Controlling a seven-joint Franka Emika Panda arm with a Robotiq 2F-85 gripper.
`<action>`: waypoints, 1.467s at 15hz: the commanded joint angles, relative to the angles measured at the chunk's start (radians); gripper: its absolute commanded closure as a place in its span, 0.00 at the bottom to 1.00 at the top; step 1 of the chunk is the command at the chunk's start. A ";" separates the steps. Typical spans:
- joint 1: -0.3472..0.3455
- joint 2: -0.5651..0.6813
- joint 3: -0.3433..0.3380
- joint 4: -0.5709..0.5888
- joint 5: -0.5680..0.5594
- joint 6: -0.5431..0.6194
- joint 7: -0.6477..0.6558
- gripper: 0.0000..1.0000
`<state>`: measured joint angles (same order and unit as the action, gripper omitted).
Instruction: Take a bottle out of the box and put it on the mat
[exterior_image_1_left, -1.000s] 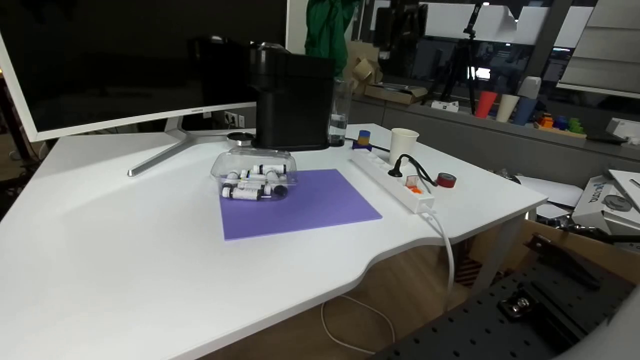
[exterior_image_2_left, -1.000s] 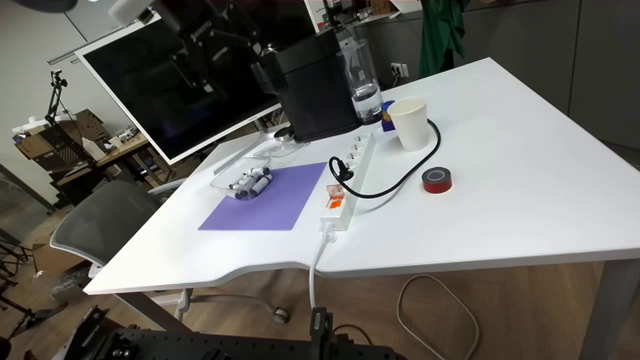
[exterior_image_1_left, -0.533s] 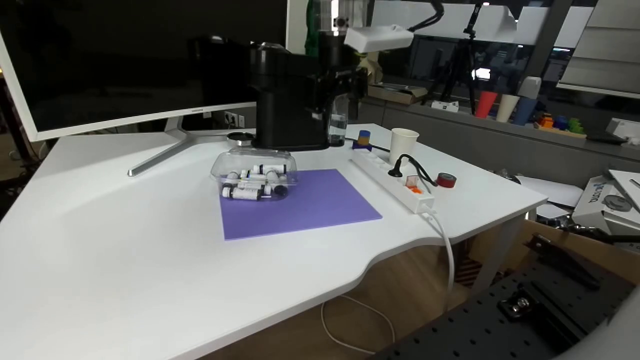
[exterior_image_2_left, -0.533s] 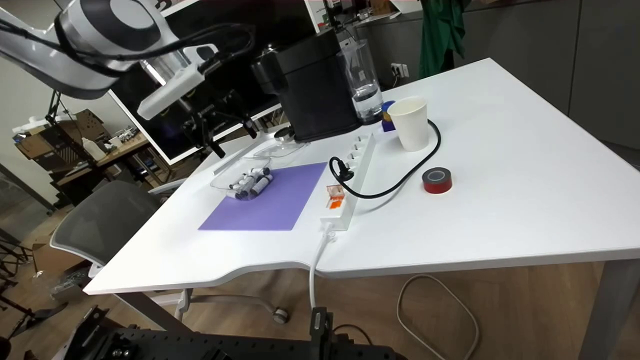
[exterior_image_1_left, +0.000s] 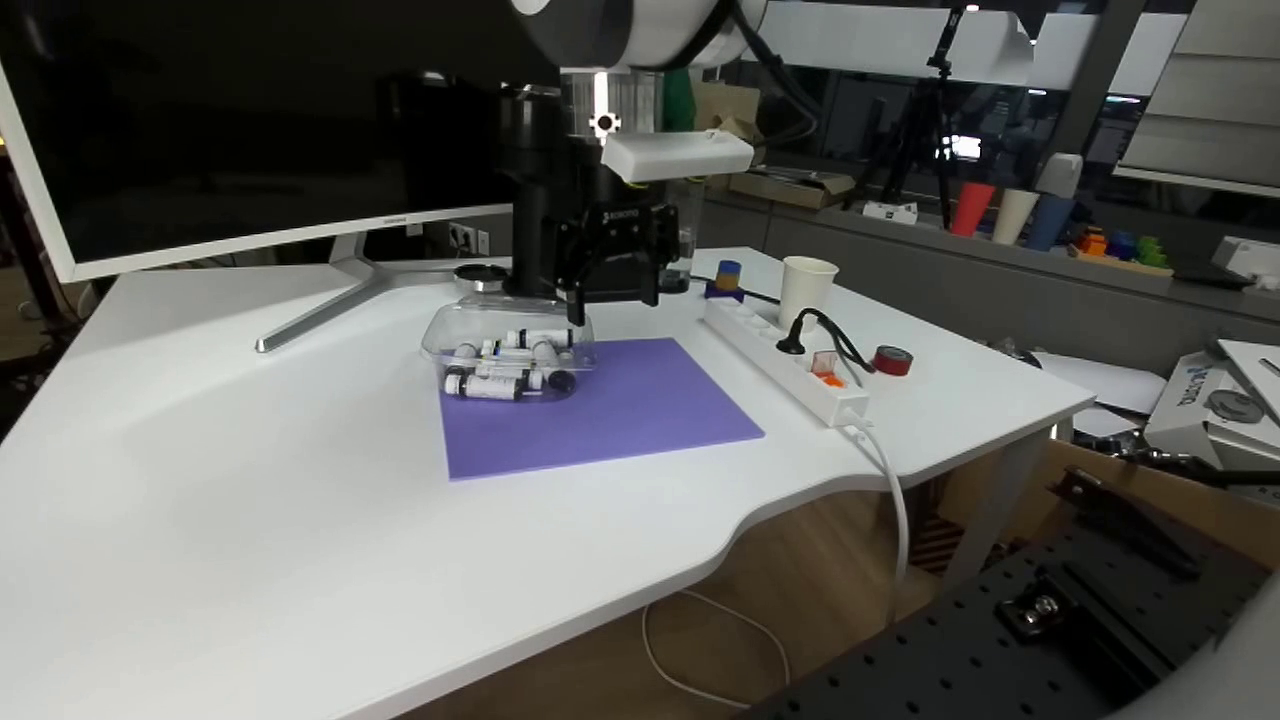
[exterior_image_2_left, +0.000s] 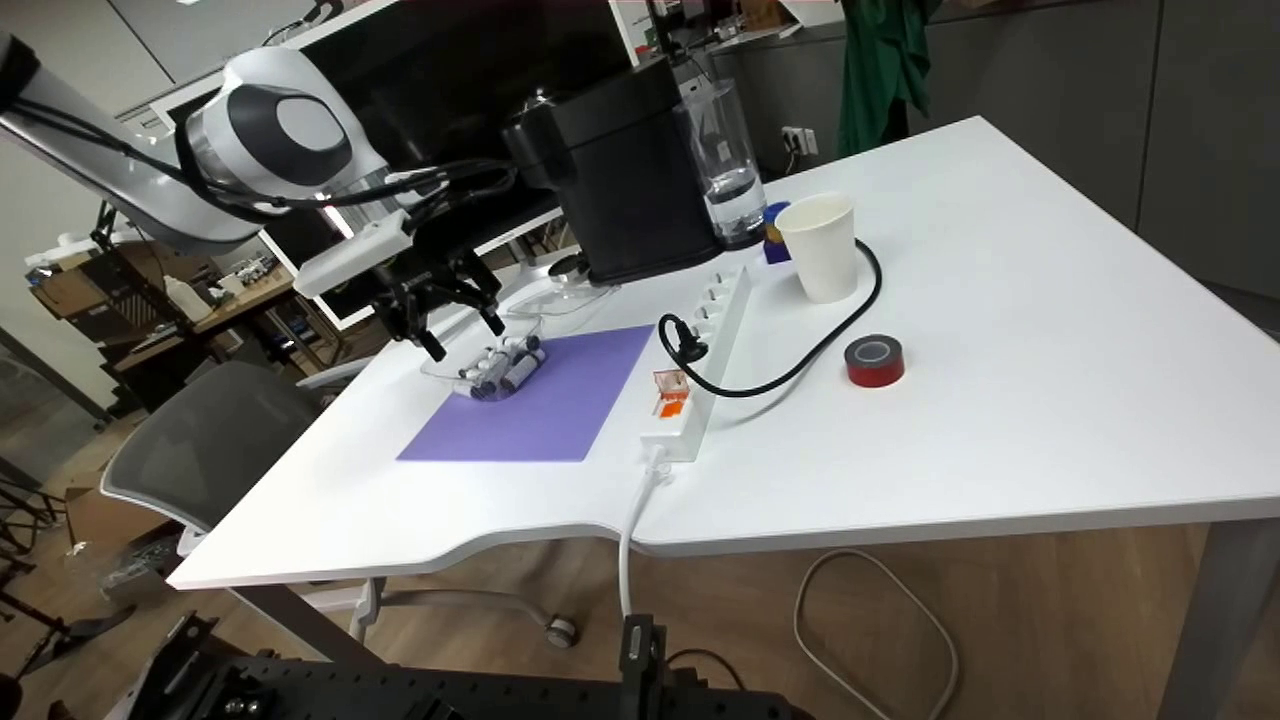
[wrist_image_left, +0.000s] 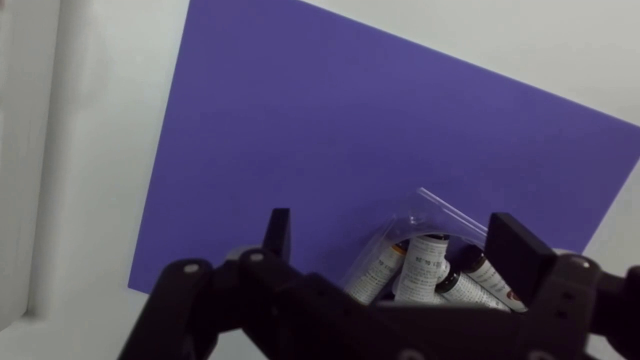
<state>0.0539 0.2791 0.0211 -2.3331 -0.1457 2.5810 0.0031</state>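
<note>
The curved edge of the white tabletop (exterior_image_1_left: 280, 560) runs near a plain purple mat (exterior_image_1_left: 620, 420). The box (exterior_image_1_left: 468, 318) is clear, its bottles (wrist_image_left: 421, 272) labelled white with dark print, some ends black or perhaps deep brown. The gripper (exterior_image_1_left: 613, 303) is black.

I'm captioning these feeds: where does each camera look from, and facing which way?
An exterior view: raised, facing down across the table toward the monitor; arm and open hand show upper middle.
An exterior view: raised off the table's edge, facing the power strip and tape roll; arm and hand upper left.
Wrist view: above the hand's fingers, which show at bottom; faces down at mat, box and bottles.
Both exterior views share monitor and mat.
</note>
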 joint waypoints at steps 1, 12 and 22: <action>0.002 0.003 -0.002 0.005 0.005 -0.002 -0.001 0.00; 0.140 0.153 -0.088 0.158 -0.045 0.083 0.421 0.00; 0.188 0.325 -0.095 0.307 0.077 0.124 0.453 0.00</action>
<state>0.2313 0.5744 -0.0742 -2.0723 -0.1007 2.7026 0.4472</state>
